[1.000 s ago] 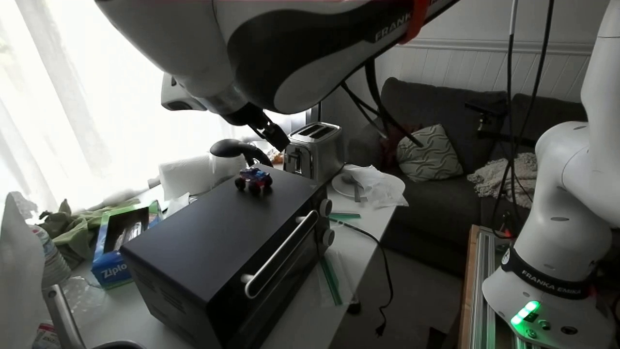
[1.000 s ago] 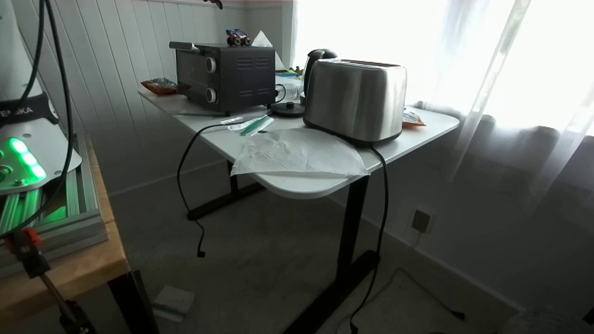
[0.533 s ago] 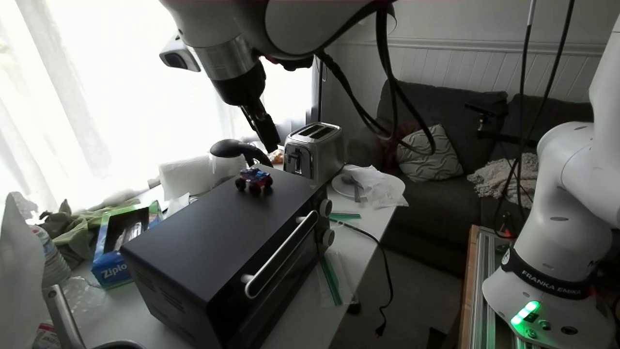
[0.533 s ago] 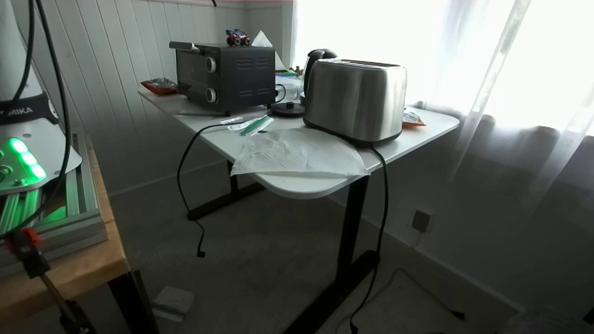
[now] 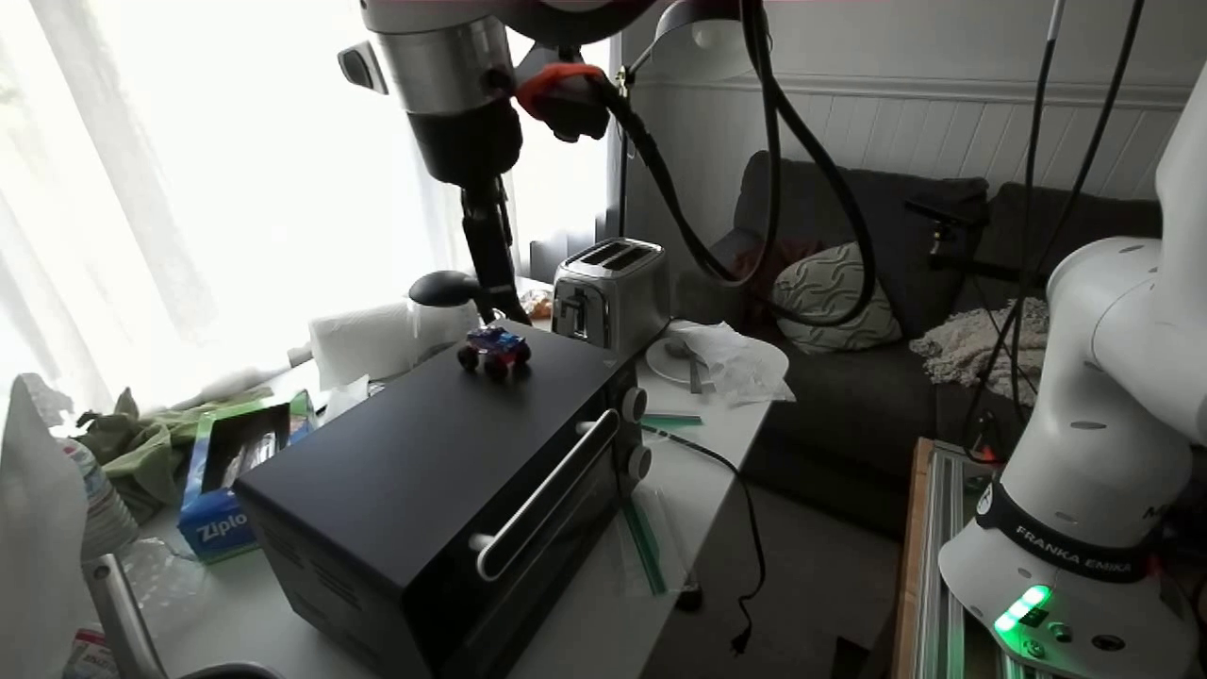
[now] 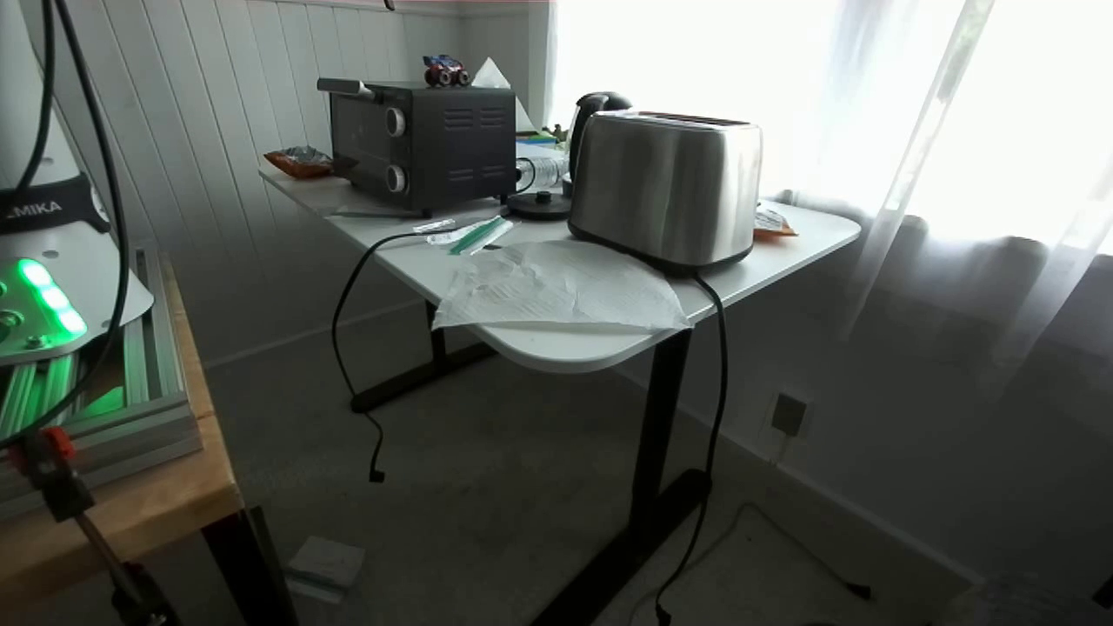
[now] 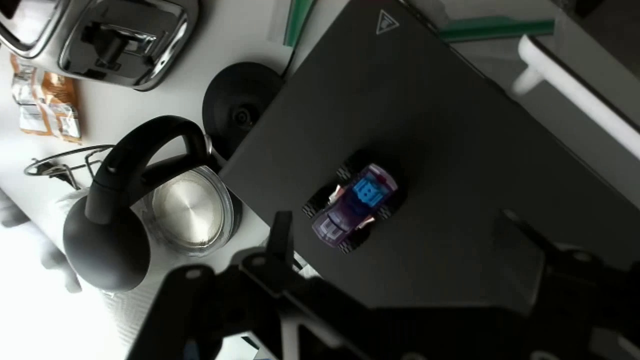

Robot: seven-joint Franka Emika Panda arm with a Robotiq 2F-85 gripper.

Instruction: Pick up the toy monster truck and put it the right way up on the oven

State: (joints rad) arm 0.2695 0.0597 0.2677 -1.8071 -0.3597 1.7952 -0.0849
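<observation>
In the wrist view, we are seeing the black gripper (image 7: pixel 395 220) holding its fingers (image 7: pixel 281 240) wide apart, the glossy purple-and-blue toy monster truck (image 7: pixel 353 207) sitting within their span on the matte black box-shaped oven (image 7: pixel 450 150). In an exterior view, a silver bar handle (image 5: pixel 551 492) is crossing the oven's front; in an exterior view, the truck is standing wheels-down above slotted vents (image 6: pixel 458 116).

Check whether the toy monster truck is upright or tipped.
Upright: in both exterior views the toy monster truck stands on its wheels atop the oven.
</observation>
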